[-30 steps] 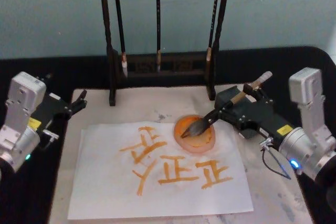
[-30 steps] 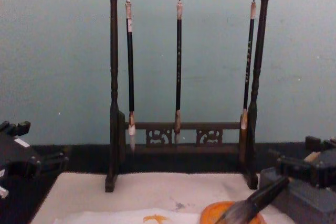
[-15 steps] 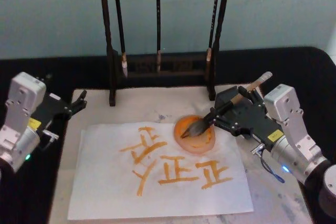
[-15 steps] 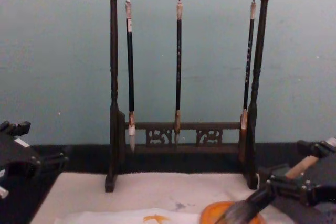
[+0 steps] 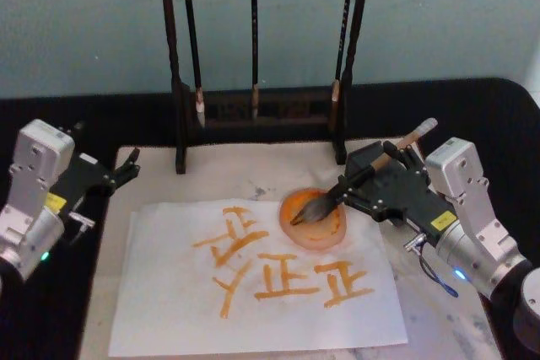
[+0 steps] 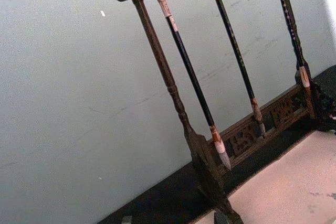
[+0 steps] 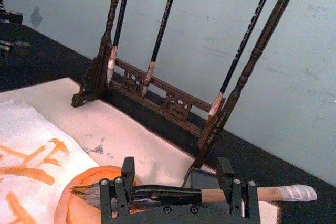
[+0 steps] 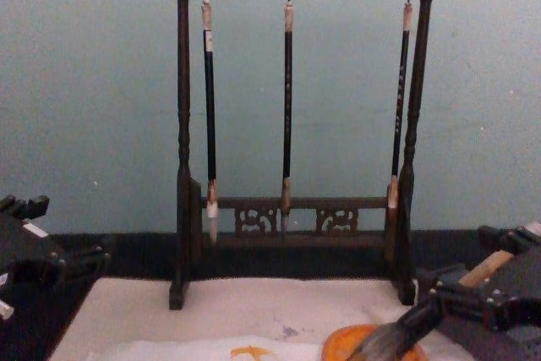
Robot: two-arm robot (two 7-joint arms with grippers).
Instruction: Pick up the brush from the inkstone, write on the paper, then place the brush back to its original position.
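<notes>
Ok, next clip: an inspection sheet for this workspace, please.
Surface: cream felt mat on a black table.
Job's things: brush lies with bristles over the orange dish; paper bears orange characters.
Clutter: nothing seen.
Grippers: right claw around the brush handle; left claw idle at the mat's left edge.
Cables: wire loop under the right wrist.
Surroundings: brush rack with three thin brushes; pale wall.

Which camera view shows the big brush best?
The right wrist view: the brush shows whole, bristles to taped end, lying across the right hand. The head view shows it smaller; the chest view shows only part at the lower right.
</notes>
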